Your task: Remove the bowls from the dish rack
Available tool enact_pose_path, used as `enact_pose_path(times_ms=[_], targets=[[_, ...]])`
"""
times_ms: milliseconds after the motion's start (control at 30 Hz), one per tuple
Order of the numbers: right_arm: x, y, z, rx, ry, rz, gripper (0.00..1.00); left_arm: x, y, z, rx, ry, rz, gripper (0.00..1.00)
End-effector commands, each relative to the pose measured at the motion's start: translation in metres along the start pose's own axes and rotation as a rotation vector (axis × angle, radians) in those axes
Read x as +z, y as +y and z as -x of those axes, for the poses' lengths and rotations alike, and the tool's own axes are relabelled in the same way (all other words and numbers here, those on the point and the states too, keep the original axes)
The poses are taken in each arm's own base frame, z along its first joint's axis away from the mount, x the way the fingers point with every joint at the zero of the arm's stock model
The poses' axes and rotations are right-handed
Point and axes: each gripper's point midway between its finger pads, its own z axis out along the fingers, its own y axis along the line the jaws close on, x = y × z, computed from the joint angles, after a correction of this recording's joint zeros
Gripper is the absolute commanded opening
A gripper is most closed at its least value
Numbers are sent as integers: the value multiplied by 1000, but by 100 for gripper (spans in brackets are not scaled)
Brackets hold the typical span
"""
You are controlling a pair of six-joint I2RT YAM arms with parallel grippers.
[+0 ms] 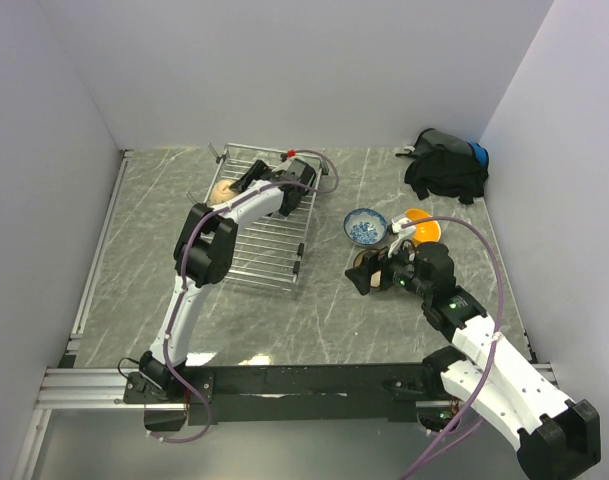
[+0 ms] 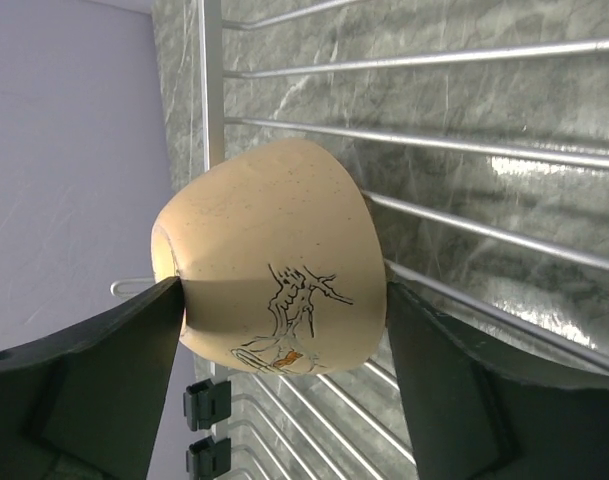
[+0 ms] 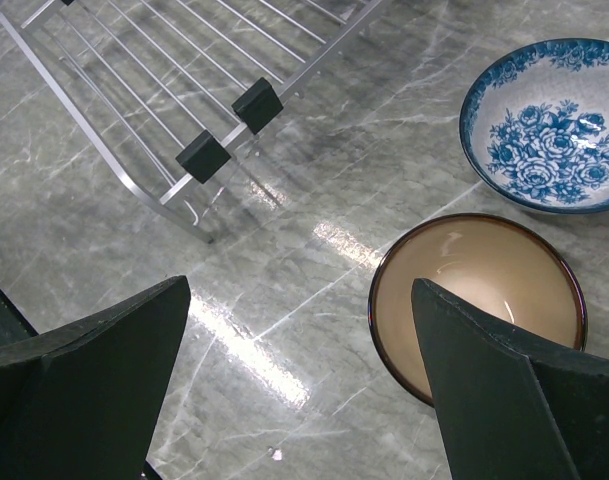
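Note:
A tan bowl with a line drawing lies on its side at the far left of the dish rack. My left gripper is closing on it, one finger at the rim and one at the base. In the top view this bowl shows just beyond the left gripper. My right gripper hangs open over the table, holding nothing. Its right finger overlaps a dark brown bowl with a cream inside. A white bowl with a blue pattern stands beside that one.
An orange bowl sits right of the blue-patterned bowl on the marble table. A black bag lies at the back right. The rack's near corner with black feet shows in the right wrist view. White walls enclose the table.

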Motion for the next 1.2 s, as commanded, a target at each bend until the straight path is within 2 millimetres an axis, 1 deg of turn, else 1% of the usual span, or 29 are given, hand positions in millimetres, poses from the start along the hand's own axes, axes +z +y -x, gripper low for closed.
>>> enact_pose_path(times_ms=[0, 100, 133, 167, 200, 233, 267, 333, 400, 433, 533, 567, 600, 633, 667, 700, 733, 767, 800, 833, 867, 900, 933, 967, 1000, 1033, 1067, 1133, 1167], targets=[[0, 6, 14, -25, -60, 22, 100, -10, 15, 1, -24, -1, -35, 77], [-1, 7, 16, -27, -67, 31, 100, -18, 23, 6, -61, -8, -64, 70], [-1, 9, 16, -30, -68, 41, 100, -21, 22, 8, -73, -13, -93, 67], [-1, 11, 18, -33, -75, 50, 100, -27, 29, 12, -96, -28, -106, 66], [-2, 13, 20, -37, -85, 62, 100, -31, 31, 15, -105, -35, -122, 65], [-2, 16, 20, -41, -89, 77, 100, -34, 31, 17, -155, -42, -148, 63], [-3, 22, 25, -48, -109, 106, 100, -40, 38, 21, -187, -55, -163, 62], [-3, 27, 28, -45, -125, 133, 100, -44, 44, 24, -222, -62, -182, 59], [-2, 36, 35, -54, -155, 180, 100, -50, 52, 27, -265, -75, -211, 57], [-1, 39, 42, -57, -185, 195, 100, -51, 54, 28, -290, -75, -220, 56], [3, 49, 51, -25, -221, 252, 100, -57, 63, 31, -346, -91, -261, 56], [5, 53, 62, -26, -261, 275, 100, -61, 66, 32, -371, -98, -284, 56], [6, 59, 65, -28, -269, 313, 100, -63, 68, 33, -386, -103, -295, 56], [5, 65, 78, -47, -313, 345, 100, -64, 71, 34, -416, -104, -304, 56], [9, 68, 79, -53, -311, 368, 100, -68, 77, 35, -442, -114, -317, 56], [10, 73, 80, -58, -318, 406, 100, -71, 77, 36, -459, -121, -343, 55], [9, 78, 94, -80, -379, 433, 100, -72, 81, 38, -495, -127, -356, 54], [19, 77, 90, -65, -357, 446, 100, -76, 85, 38, -517, -136, -370, 54], [22, 81, 99, -60, -365, 471, 100, -78, 84, 39, -535, -142, -398, 53], [22, 89, 106, -75, -381, 518, 100, -83, 93, 43, -577, -161, -411, 52], [34, 88, 103, -56, -357, 530, 100, -83, 91, 40, -586, -157, -424, 52], [37, 92, 112, -51, -371, 555, 100, -87, 90, 42, -600, -166, -450, 52], [38, 98, 119, -63, -397, 579, 100, -92, 95, 44, -626, -178, -463, 51], [51, 97, 114, -52, -372, 583, 100, -93, 94, 45, -639, -184, -479, 51], [55, 100, 123, -74, -386, 594, 100, -97, 96, 46, -652, -191, -490, 51], [60, 105, 123, -80, -379, 608, 100, -103, 98, 48, -671, -203, -519, 51], [72, 104, 117, -77, -356, 609, 100, -105, 97, 50, -684, -212, -535, 51], [81, 109, 126, -103, -374, 630, 100, -115, 102, 54, -726, -231, -585, 51], [94, 107, 117, -90, -347, 631, 100, -117, 101, 53, -735, -233, -601, 51]])
